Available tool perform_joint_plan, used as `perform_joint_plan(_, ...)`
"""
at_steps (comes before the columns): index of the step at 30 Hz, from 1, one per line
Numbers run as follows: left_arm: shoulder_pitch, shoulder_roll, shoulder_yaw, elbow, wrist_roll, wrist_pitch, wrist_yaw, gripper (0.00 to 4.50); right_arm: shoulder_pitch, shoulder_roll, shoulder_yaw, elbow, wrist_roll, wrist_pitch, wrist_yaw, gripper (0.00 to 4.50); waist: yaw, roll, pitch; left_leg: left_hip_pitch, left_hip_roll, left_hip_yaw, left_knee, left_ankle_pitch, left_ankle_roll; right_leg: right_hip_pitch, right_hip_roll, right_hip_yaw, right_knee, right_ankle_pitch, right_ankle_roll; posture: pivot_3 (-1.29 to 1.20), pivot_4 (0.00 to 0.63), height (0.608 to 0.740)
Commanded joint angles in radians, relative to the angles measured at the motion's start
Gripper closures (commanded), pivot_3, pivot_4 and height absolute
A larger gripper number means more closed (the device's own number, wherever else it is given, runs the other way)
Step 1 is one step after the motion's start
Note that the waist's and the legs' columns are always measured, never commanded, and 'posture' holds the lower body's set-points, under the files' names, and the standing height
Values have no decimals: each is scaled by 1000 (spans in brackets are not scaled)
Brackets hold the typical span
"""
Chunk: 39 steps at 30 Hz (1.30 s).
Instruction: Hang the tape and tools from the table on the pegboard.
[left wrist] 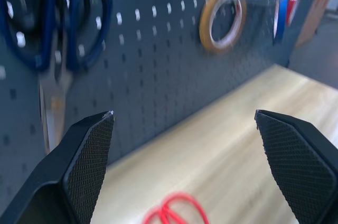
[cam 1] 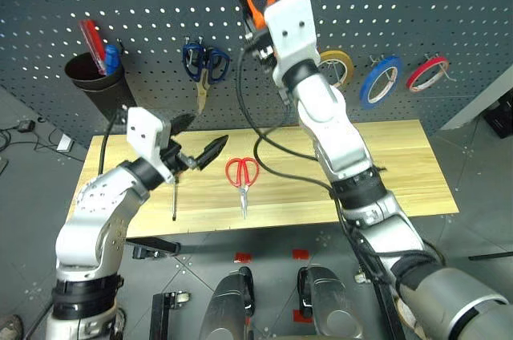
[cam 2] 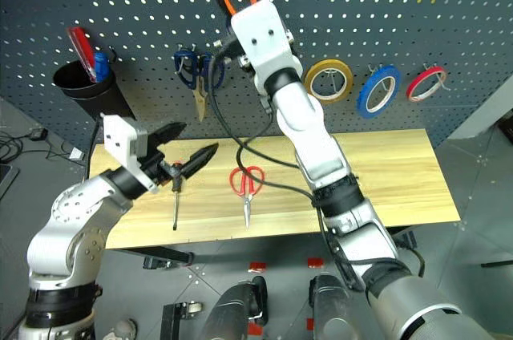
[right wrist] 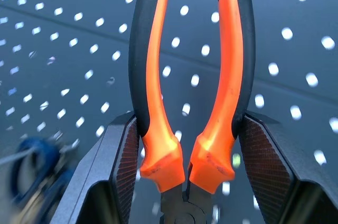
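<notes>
Against the pegboard (cam 1: 401, 3) we see our right end effector (right wrist: 187, 145) clamping the pliers (right wrist: 187, 102); our left end effector (left wrist: 185, 145) gapes empty above the table (cam 1: 401, 163), near its left edge.

Non-task stuff: dark blue scissors (cam 1: 204, 63) hanging blades-down on a hook, left of centre on the far wall. Further left there's a black cup (cam 1: 98, 82) holding something red and something blue. Over on the right, a yellow tape ring (cam 1: 340, 63) and a red tape ring (cam 1: 427, 73) each hang on hooks.
</notes>
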Motion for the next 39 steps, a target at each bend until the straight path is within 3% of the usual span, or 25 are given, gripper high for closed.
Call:
perform_joint_plan(1,-12,7,-20,5,15,8,3,0,-85,14,-41,118,-2,-140,-38,1969,0,0,0,0,0,1,0,0,0,0,0,1,0,0,0,-153,248,740)
perform_joint_plan(10,-33,-12,-56,21,24,5,11,0,-164,-2,-86,477,-11,-322,-95,1969,16,-1,3,0,1,2,-1,0,0,0,0,2,-2,0,0,-125,289,740)
perform_joint_plan(16,-30,-20,-74,35,36,-7,1,0,-131,-2,-110,530,-8,-323,-121,1969,18,-1,4,0,1,2,-1,0,0,0,0,2,-1,0,0,-137,299,740)
perform_joint_plan(24,-28,-37,-95,68,57,-34,0,0,-41,28,-111,419,5,-206,-113,1969,18,0,4,0,1,2,0,0,0,0,0,2,-1,0,0,-161,292,740)
perform_joint_plan(30,-26,-60,-107,88,70,-14,28,0,16,43,-110,310,16,-92,-78,13,18,0,4,0,1,2,0,0,0,0,0,1,-1,0,0,-170,288,740)
perform_joint_plan(39,65,-90,-161,54,138,136,161,0,368,-22,-56,-283,94,284,139,13,21,0,4,0,1,2,-2,0,0,0,0,2,-2,0,0,-183,284,740)
